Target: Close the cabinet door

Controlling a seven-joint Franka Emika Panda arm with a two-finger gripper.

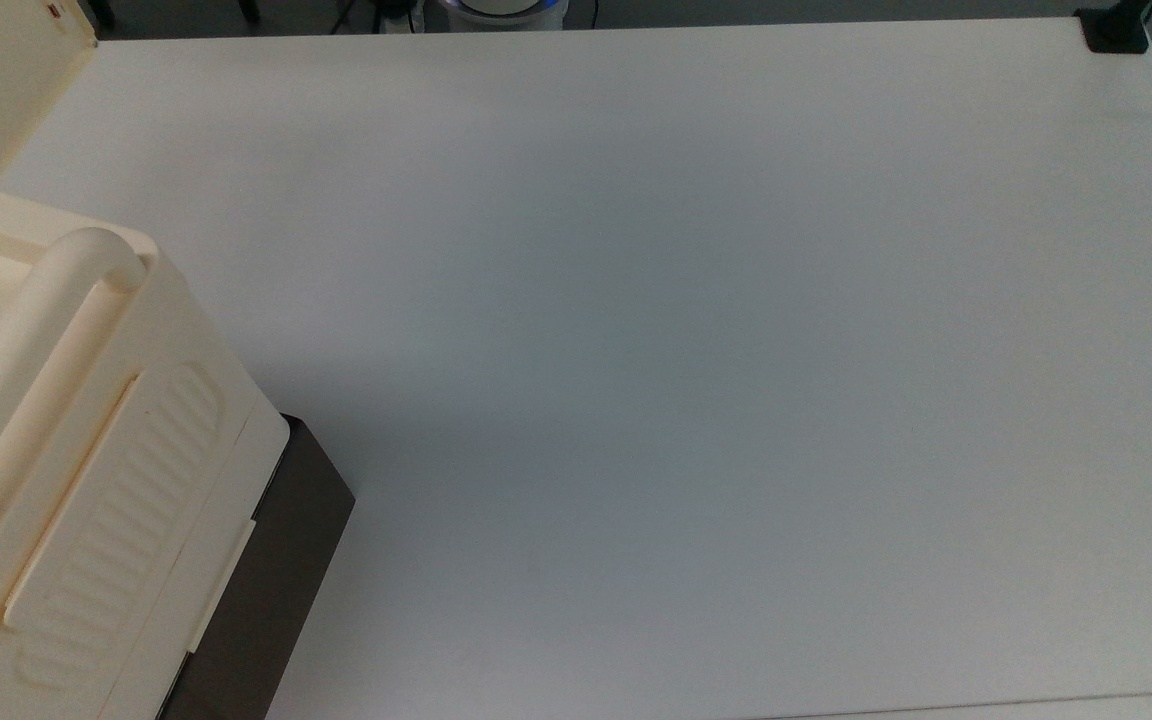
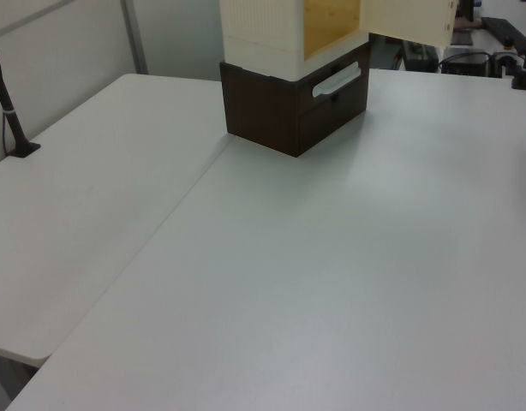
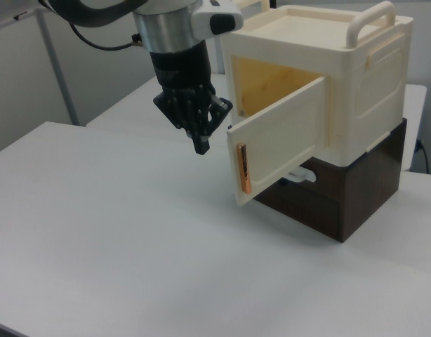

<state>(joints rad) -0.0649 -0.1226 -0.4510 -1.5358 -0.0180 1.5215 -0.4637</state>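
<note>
The cabinet (image 3: 342,91) stands on its dark brown base (image 3: 356,189) at a corner of the white table (image 3: 131,246), bottom left in the top view. The cabinet door (image 3: 282,137) is swung partly open, showing a yellow interior, with a copper handle strip (image 3: 241,168) along its free edge. The gripper (image 3: 200,144) hangs above the table just beside that edge, not touching it; its jaws look pressed together, holding nothing
</note>
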